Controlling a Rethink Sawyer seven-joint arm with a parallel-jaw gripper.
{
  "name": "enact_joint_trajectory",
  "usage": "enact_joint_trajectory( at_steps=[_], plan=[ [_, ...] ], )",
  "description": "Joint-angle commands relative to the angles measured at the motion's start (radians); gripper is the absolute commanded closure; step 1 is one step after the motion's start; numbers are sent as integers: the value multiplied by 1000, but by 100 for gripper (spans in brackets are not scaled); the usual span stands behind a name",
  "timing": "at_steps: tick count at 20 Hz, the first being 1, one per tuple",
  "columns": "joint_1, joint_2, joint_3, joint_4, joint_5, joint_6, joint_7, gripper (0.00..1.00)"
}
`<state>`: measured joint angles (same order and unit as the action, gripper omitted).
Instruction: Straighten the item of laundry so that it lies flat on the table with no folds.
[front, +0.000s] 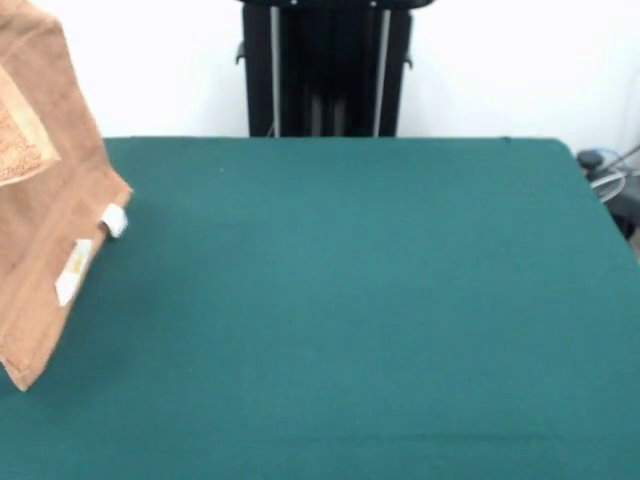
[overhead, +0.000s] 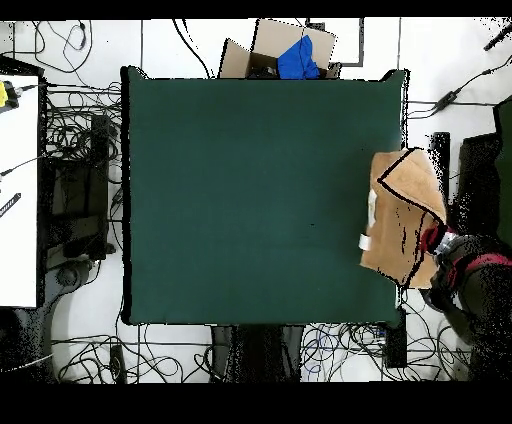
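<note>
The item of laundry (front: 50, 200), an orange-tan towel, hangs folded in the air over the table's left edge in the front view, and its top runs out of the picture. Small white tags (front: 113, 220) show on its inner edge. From overhead the towel (overhead: 400, 215) sits at the right edge of the green table (overhead: 250, 190), partly past the rim. A dark shape with red trim (overhead: 455, 260), my gripper, meets its lower right corner. My gripper shows only in the overhead view.
A cardboard box (overhead: 285, 50) holding a blue cloth stands beyond the table's top edge in the overhead view. Cables (overhead: 80, 130) cover the floor around the table. A white desk (overhead: 18, 190) runs along the left.
</note>
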<state>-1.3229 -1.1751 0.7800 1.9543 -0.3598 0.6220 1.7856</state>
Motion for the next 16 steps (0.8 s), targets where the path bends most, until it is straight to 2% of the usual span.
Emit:
enact_joint_trajectory(
  at_steps=[1, 4, 7, 13, 16],
  plan=[
    [-12, -120, 130, 127, 75, 136, -302, 100],
    [-22, -153, 147, 129, 103, 166, -316, 100],
    [-7, -152, 146, 126, 93, 168, -282, 100],
    [47, -115, 122, 134, 42, 116, -185, 100],
    [77, -59, 98, 135, -18, 59, -136, 100]
  ],
)
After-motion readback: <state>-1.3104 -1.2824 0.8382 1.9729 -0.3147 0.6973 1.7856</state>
